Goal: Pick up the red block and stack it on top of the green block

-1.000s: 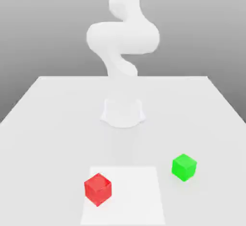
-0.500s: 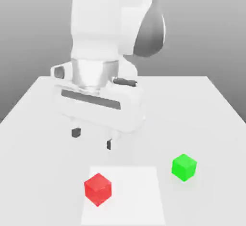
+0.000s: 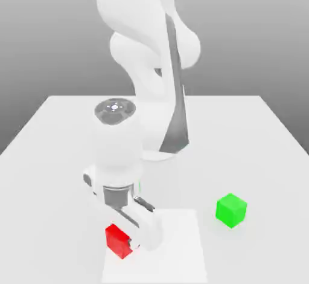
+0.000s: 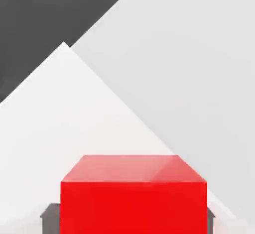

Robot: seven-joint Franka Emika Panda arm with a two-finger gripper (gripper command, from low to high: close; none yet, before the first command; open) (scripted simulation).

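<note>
Red block point(image 3: 118, 239) sits near the surface's point(image 3: 54, 156) front edge, directly between the fingers of the lowered claw point(image 3: 130, 243), which stand apart on either side of it. Green block point(image 3: 231, 209) rests well apart, toward the exterior view's right.

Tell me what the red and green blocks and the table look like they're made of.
Red block: uniform bright colour, smooth faces with a faint sheen, possibly plastic; being a render, that stays open. Green block: same plain smooth look, crisp edges, likely the same material. Table: flat matte white with no grain or texture, perhaps laminate or painted board.
</note>
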